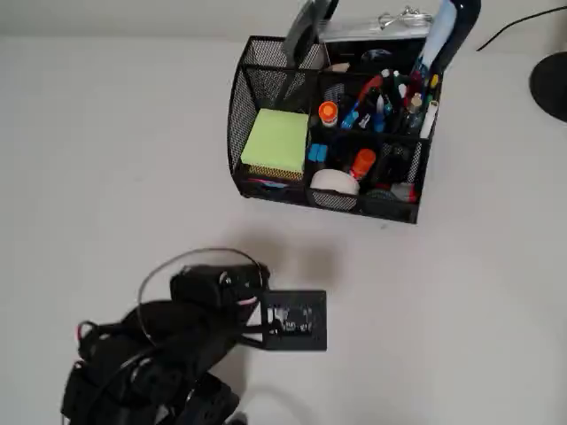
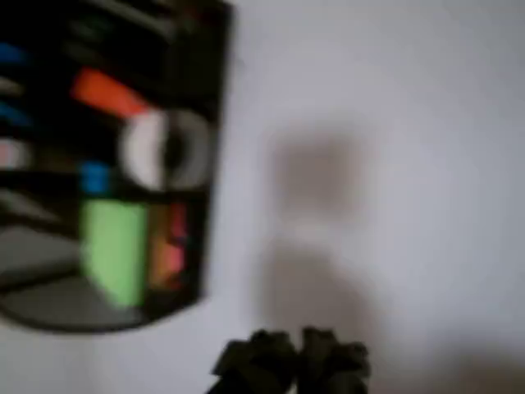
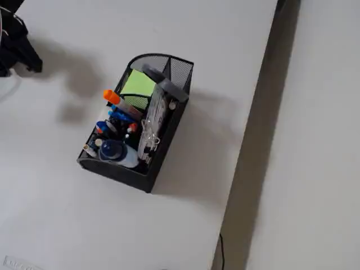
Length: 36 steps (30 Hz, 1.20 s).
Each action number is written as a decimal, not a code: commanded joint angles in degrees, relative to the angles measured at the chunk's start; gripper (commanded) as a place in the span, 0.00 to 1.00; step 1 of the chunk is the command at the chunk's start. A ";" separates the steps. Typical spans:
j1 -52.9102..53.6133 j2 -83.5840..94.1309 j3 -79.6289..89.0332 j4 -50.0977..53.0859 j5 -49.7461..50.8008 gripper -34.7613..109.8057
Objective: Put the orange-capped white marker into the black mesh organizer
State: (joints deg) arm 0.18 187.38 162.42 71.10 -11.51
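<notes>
Overhead view: black arm [image 1: 168,345] folded low, well apart from organizer [image 1: 266,177].

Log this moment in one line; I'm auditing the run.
end effector: away from organizer, state unclear | orange-capped marker: upright in black mesh organizer | table: bare near arm

A green sticky-note pad [image 1: 276,142] and tape roll [image 1: 335,183] sit in a black mesh organizer on a white table [image 1: 106,159].

Colours on your white tabletop [image 1: 106,159]

You see the black mesh organizer [image 1: 244,97] with a lime-green notepad [image 1: 276,140], an orange cap [image 1: 329,112], and blue and red pens [image 1: 376,102].
</notes>
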 commanded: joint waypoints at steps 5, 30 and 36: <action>0.70 1.14 8.79 -1.93 1.85 0.24; 1.05 1.14 8.79 -1.93 1.58 0.25; 1.05 1.14 8.79 -1.93 1.58 0.25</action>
State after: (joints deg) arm 0.53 188.09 171.39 70.49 -10.37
